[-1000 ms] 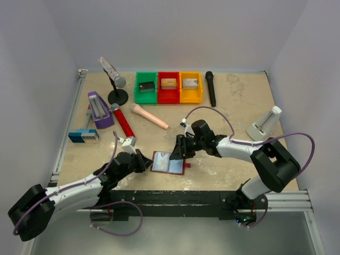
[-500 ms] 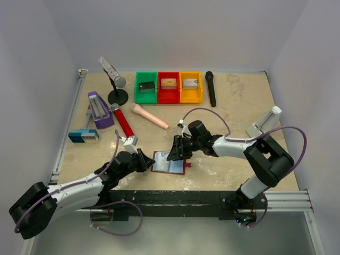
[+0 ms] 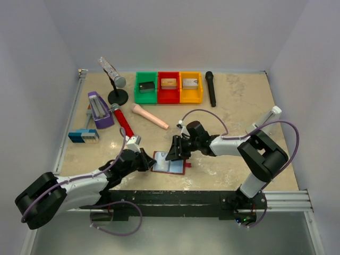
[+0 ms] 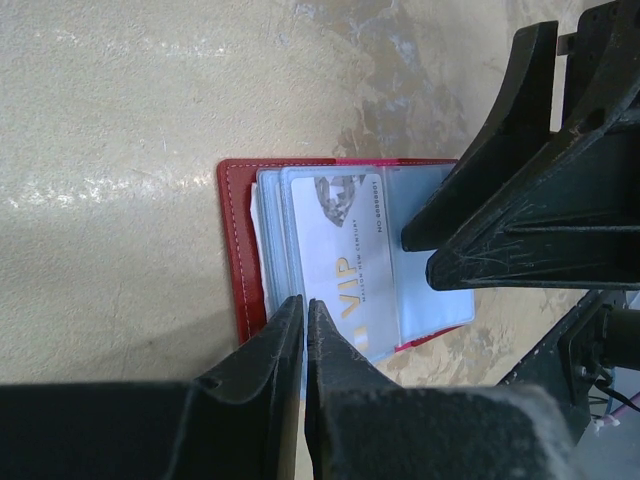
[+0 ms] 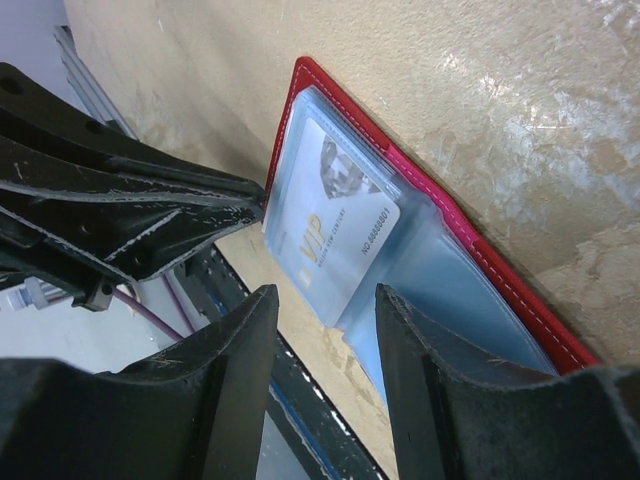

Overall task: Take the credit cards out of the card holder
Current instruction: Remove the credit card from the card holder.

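At nine o'clock of dark red folding card holder, left pincer pressed together, my right pincer spread; unpinned holder could drag with pale VIP card.

- The card holder lies open on the desk, near its front edge, between the two arms.
- The left tool sits at the holder's left edge. The right tool stands over its back edge.
- A card sits in the holder's topmost pocket.
- Three bins stand side by side at the back of the desk.
- A handheld microphone lies just right of the bins, and a microphone stand stands to their left.
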### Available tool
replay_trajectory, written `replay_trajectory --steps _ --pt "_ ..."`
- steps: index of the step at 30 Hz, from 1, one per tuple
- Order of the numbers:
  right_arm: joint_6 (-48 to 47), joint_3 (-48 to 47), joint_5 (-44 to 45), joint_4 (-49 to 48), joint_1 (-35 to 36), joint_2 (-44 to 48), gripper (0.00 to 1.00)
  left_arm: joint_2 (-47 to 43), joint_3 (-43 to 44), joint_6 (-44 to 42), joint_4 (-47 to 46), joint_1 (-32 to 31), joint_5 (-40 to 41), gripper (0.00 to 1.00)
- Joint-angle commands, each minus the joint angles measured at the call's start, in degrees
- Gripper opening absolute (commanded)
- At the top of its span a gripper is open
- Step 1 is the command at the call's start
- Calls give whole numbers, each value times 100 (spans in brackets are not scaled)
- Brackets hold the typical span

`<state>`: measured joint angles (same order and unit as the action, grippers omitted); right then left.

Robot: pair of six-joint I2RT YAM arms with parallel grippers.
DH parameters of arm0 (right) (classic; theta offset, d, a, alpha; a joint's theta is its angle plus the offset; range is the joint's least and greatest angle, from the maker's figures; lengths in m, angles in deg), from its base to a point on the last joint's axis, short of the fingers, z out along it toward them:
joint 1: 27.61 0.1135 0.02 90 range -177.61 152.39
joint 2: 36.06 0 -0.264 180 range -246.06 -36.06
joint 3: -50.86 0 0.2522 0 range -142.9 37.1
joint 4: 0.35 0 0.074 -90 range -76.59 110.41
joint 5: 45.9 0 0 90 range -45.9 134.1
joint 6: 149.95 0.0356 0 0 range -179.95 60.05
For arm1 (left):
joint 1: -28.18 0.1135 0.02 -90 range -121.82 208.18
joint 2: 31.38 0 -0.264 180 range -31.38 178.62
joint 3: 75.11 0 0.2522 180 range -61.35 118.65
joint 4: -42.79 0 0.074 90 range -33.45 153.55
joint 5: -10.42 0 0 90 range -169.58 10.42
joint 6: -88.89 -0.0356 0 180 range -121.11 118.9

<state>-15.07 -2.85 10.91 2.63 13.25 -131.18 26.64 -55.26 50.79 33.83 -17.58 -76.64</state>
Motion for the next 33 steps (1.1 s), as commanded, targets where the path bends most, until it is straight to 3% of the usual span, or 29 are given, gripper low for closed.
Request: replay_trajectory --steps 1,7,33 --pt "301 -67 14 -494 18 -16 48 104 77 -48 -496 32 -39 10" --pt "741 223 234 -1039 27 -69 48 148 -37 -4 -576 41 -13 9" --pt "1233 654 225 -1821 97 -359 45 394 -450 189 -936 32 5 8"
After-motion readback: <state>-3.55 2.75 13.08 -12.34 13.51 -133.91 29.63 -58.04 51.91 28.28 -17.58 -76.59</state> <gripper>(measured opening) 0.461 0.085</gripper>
